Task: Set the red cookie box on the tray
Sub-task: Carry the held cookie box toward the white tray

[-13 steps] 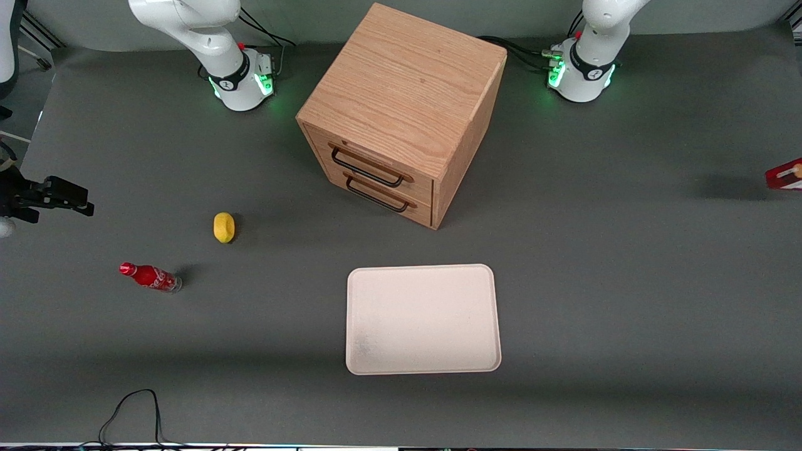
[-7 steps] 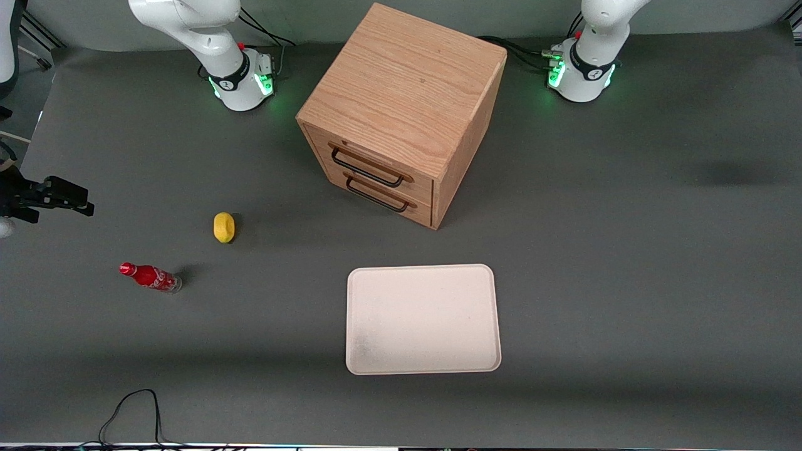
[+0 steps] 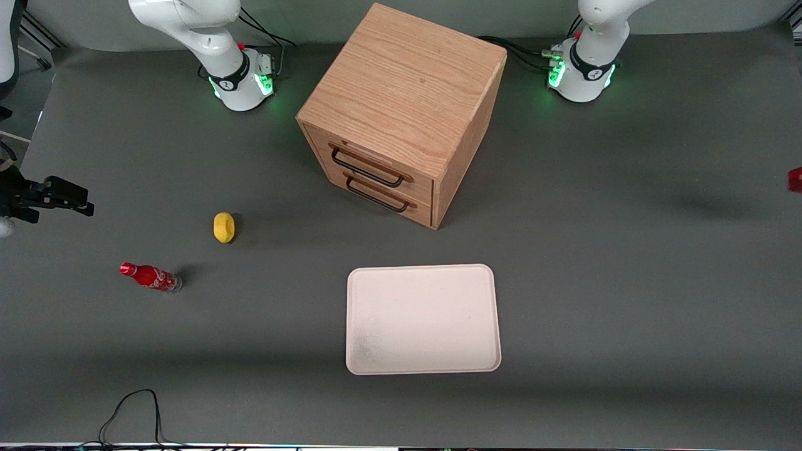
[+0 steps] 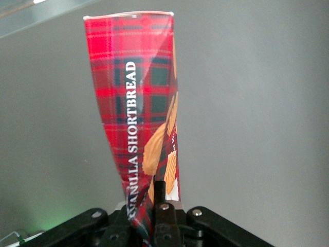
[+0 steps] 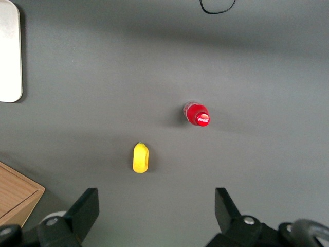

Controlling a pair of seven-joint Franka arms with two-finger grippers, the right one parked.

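Note:
My left gripper (image 4: 152, 199) is shut on the red cookie box (image 4: 134, 108), a long, narrow tartan-red box with tan cookie pictures, held lengthwise out from the jaws above bare grey table. In the front view only a red sliver of the box (image 3: 796, 180) shows at the frame's edge, toward the working arm's end of the table; the gripper itself is out of that view. The cream-white tray (image 3: 423, 318) lies flat in front of the drawer cabinet, nearer the front camera, with nothing on it. Its corner also shows in the right wrist view (image 5: 9, 51).
A wooden drawer cabinet (image 3: 401, 113) with two closed drawers stands mid-table. A yellow lemon (image 3: 223, 227) and a small red soda bottle (image 3: 150, 276) sit toward the parked arm's end. A black cable (image 3: 131, 413) loops at the table's front edge.
The box's end showed at the front view's edge a second ago, left the view half a second ago, and now a small red sliver shows again. Nothing else moved.

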